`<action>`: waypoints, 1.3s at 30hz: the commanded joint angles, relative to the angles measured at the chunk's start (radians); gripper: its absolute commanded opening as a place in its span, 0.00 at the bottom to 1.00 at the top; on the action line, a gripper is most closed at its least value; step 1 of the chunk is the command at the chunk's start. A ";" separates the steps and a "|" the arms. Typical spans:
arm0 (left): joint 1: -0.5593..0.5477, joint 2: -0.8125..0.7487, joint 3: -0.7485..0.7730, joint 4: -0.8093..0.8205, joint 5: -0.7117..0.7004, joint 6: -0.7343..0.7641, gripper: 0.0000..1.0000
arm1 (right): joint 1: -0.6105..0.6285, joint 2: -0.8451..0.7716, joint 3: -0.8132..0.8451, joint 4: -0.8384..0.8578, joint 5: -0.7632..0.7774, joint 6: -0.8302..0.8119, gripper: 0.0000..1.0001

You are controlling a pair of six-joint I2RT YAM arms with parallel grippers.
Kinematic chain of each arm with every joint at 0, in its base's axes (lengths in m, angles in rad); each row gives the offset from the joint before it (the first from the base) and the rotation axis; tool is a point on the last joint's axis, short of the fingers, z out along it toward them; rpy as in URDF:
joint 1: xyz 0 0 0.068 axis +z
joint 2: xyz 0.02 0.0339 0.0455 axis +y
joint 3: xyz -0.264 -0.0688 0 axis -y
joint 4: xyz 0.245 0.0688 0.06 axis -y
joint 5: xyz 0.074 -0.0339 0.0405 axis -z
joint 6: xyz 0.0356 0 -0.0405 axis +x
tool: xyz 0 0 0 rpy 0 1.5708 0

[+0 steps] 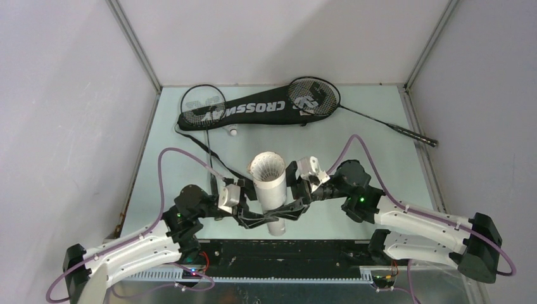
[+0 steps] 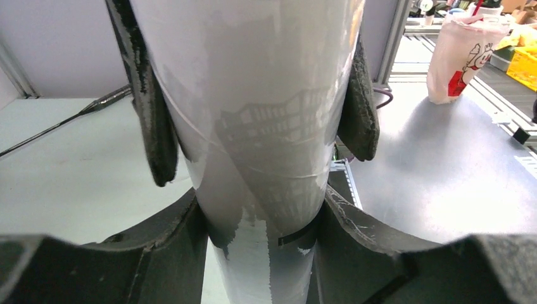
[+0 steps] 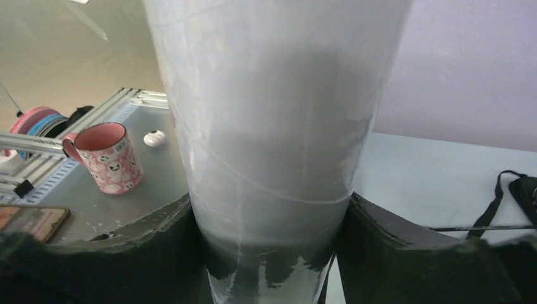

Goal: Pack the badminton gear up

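Near edge, centre: a long white cylindrical tube is held upright above the pale green surface, open mouth up, with white feathers showing inside the rim.
Left gripper: clamped on the tube's lower part, one finger pressed to each side.
Right gripper: closing on the same tube from the opposite side.
Far edge: a black fabric "CROSSWAY" racket bag lies flat. One thin black racket is at its left end. The other racket is at its right end, handle towards the right edge.
Loose piece: a small white feather shuttlecock lies just in front of the bag.
Risk: two grips on one thin-walled tube could dent it if they squeeze or pull unevenly. If one gripper lets go off balance, the tube may tip and spill its feathers.
Hard to tell: no red logo shows on the tube. Its base shows below the fingers. How many shuttlecocks sit inside is unclear, as is whether the bag is open.
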 commanded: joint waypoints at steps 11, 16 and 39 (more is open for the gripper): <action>0.175 0.167 0.232 -0.322 -0.946 -0.277 1.00 | -0.099 -0.342 0.064 -0.448 0.737 -0.024 0.59; 0.517 0.486 0.309 -0.340 -0.800 -0.509 1.00 | -0.183 -0.388 0.065 -0.516 0.759 -0.015 0.59; 0.827 1.449 0.922 -0.413 -0.470 -0.740 0.70 | -0.303 -0.451 0.066 -0.601 0.767 -0.006 0.59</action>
